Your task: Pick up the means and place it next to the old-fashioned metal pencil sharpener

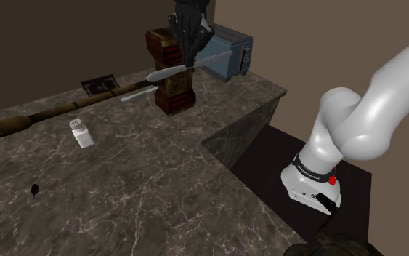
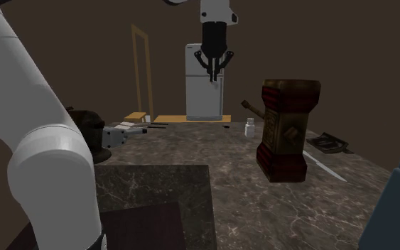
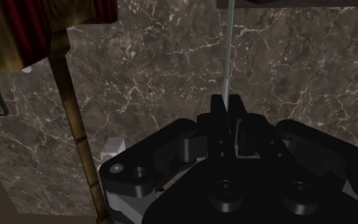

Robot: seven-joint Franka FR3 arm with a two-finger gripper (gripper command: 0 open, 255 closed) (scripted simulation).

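My gripper (image 1: 190, 64) hangs high over the marble counter (image 1: 144, 189), shut on a thin pale paddle-shaped utensil (image 1: 168, 72) that sticks out level toward the shoulder view's left. In the wrist view the utensil (image 3: 229, 51) is an edge-on white strip running on from the closed fingers (image 3: 236, 108). A tall dark-red and brass block (image 1: 173, 91) stands just behind and below the gripper. A tiny black item (image 1: 34, 190) lies near the counter's front. Which of these is the sharpener I cannot tell. In the second exterior view the gripper (image 2: 213, 77) is well above the counter.
A long wooden club (image 1: 50, 113), a white shaker (image 1: 82, 133), a grey strip (image 1: 139, 93) and a dark flat plate (image 1: 99, 85) lie on the counter. A blue-grey box (image 1: 228, 51) stands at the back corner. The counter steps down toward the stand (image 1: 319, 233).
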